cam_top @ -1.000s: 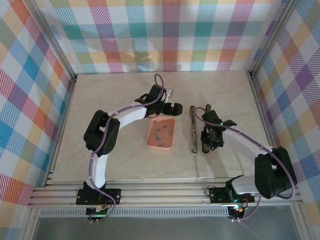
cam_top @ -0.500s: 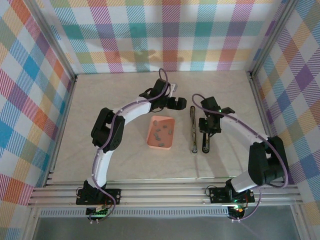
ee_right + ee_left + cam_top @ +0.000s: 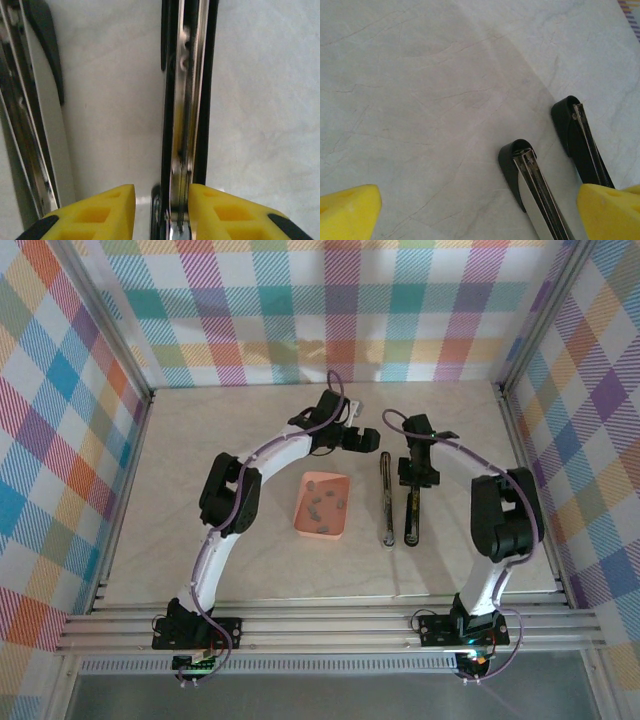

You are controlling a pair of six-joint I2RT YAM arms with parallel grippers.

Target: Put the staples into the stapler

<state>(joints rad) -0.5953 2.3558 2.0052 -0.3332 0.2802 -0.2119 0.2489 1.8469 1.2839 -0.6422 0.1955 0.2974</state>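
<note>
Both arms have pushed away from me toward the far wall since the earlier frame. The left claw has left the tray's far corner for the left-hand stapler's far tip, and the right claw has slid up the right-hand stapler, which now lies bare along most of its length.

Farthest left, the staples (image 3: 325, 504) sit untouched as a loose grey cluster in the pink tray (image 3: 321, 535). That tells me loading has not begun.

The left claw (image 3: 362, 438) hangs just beyond the tray. From its wrist camera, the left claw (image 3: 480, 212) is spread as wide as it goes and is carrying nothing.

Two long staplers lie side by side, just right of the tray. Their two rounded tips show below the left wrist.

The right claw (image 3: 414, 485) sits over the far part of the right-hand stapler (image 3: 185, 100). Its jaws are only narrowly parted and have been easing apart. The yellow fingertips (image 3: 95, 215) straddle that stapler, but I cannot tell whether they grip it.

I judge the channel is now exposed, so fetching a strip comes next.

The table (image 3: 200, 460) is pale and marbled. Bright plaid walls (image 3: 300, 310) close it in, and an aluminium rail (image 3: 300, 625) runs along my edge.
</note>
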